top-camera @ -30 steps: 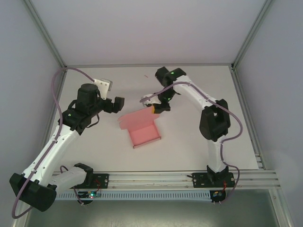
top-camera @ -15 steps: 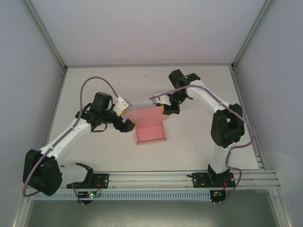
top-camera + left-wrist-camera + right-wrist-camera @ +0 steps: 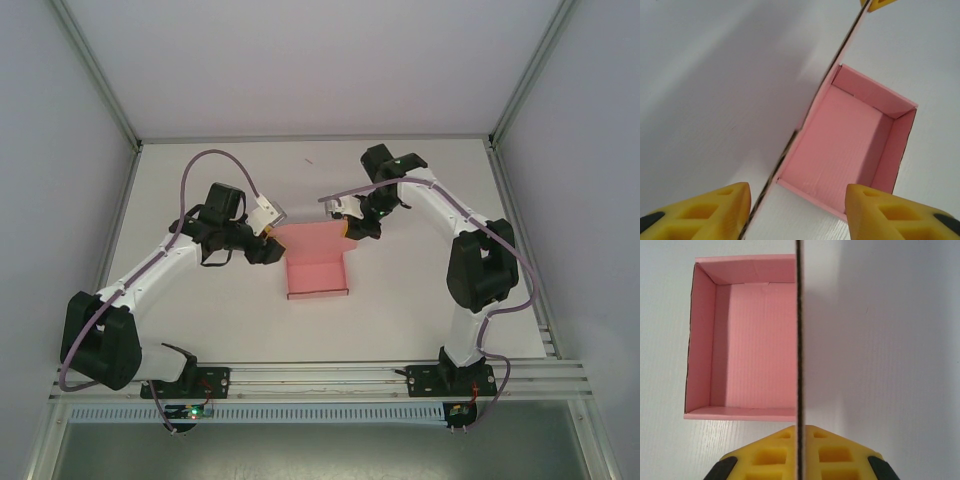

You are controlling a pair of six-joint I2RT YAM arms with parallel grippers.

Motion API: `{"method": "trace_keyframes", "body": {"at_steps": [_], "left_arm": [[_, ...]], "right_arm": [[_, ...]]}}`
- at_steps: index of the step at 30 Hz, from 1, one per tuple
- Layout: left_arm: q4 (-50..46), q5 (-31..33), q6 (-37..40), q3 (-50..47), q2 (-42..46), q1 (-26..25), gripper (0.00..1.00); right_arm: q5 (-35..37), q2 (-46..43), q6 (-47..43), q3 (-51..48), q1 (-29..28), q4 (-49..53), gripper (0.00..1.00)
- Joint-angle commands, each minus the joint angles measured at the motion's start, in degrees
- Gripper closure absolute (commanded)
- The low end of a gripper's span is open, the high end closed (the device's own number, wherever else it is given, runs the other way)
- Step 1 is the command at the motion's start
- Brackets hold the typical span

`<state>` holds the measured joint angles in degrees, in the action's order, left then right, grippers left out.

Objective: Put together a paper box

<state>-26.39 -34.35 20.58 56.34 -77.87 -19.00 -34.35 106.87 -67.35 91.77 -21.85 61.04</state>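
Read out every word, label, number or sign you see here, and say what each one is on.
No readable text.
The paper box is plain pink card with no print.
The table is bare white.
The small circuit board at the near rail is too small to read.

Shining bright and even over the white tabletop, leaving barely any shadow in the top view. Throwing a broad, soft grey shadow off the upright flap of the paper box in both wrist views. Blurring slightly at the near yellow fingers.
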Motion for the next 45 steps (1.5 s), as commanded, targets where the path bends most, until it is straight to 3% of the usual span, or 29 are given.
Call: {"method": "trace_keyframes", "body": {"at_steps": [1, 6, 7, 9, 11, 18, 25, 29, 31, 35, 40, 42, 45], "left_arm": [[-3.76, 0.42, 1.58, 2.92, -1.52, 0.22, 0.5], [-4.65, 1.26, 2.34, 4.66, -3.24, -0.62, 0.67], [-4.35, 1.29, 2.21, 4.73, -3.28, -0.67, 0.74], [-3.1, 1.28, 1.85, 4.6, -3.19, -1.21, 0.99], [-1.13, 2.97, 1.44, 3.82, -2.9, -1.29, 1.0], [-0.88, 7.28, 1.61, 3.52, -2.6, -1.47, 1.0], [1.28, 8.42, 1.24, 2.65, -0.9, -1.65, 1.0], [3.3, 9.74, -0.56, 2.2, -1.04, -1.65, 1.0], [5.38, 12.59, -4.24, 2.14, -1.56, -1.73, 1.0], [10.22, 24.11, -20.08, 4.03, -3.35, -3.3, 1.0], [14.54, 42.83, -31.37, 7.93, -7.26, -11.43, 1.0], [14.57, 45.8, -36.87, 10.26, -10.63, -12.76, 1.0], [11.43, 44.33, -43.67, 15.76, -16.37, -13.18, 1.0]], "right_arm": [[-3.66, -1.12, -0.63, 1.66, 0.72, 1.72, 0.98], [-3.49, -0.61, 0.02, 2.63, 0.86, 1.97, 0.98], [-3.41, -0.56, 0.09, 2.63, 0.92, 1.91, 0.97], [-3.15, -0.62, 1.94, 2.39, 0.84, 0.6, 0.93], [-1.78, -0.64, 4.14, 2.19, 0.98, -0.7, 0.85], [1.45, 0.86, 5.92, 2.41, 1.24, 0.68, 0.74], [6.01, 2.5, 7.58, 2.3, 1.05, 1.03, 0.76], [6.34, 2.29, 9.52, 1.21, 0.62, -0.57, 0.89], [9.29, 1.29, 14.87, -0.05, -0.01, -5.15, 1.0], [19.08, -4.12, 33.77, -6.78, -2.49, -23.52, 1.0], [37.28, -6.5, 59.56, -6.75, -7.3, -31.59, 1.0], [36.51, -6.27, 70.17, -6.45, -7.69, -34.52, 1.0], [34.68, -3.88, 86.82, -4.95, -7.84, -37.84, 1.0]]}}
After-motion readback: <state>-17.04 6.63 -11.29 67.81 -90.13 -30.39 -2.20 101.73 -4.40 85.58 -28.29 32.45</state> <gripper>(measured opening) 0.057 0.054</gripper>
